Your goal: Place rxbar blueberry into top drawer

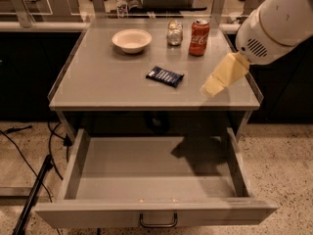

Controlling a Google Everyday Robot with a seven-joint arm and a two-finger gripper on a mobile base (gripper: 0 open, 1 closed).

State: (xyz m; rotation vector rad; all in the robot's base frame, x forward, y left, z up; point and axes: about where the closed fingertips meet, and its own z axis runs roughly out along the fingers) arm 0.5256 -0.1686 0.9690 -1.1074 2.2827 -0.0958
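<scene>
The rxbar blueberry [165, 76] is a small flat dark-blue wrapper with white print, lying flat near the middle of the grey table top [98, 82]. The top drawer [146, 173] is pulled wide open below the table, with nothing showing inside and a dark bar handle [158, 222] on its front. My gripper [209, 89] is a pale yellow wedge on the white arm [276, 23]. It hangs over the table's right front part, to the right of the bar and apart from it, holding nothing.
A white bowl [131, 39] stands at the back left of the table. A glass jar [174, 33] and a red soda can [199, 31] stand at the back right. Black cables [51, 146] run over the floor at the left.
</scene>
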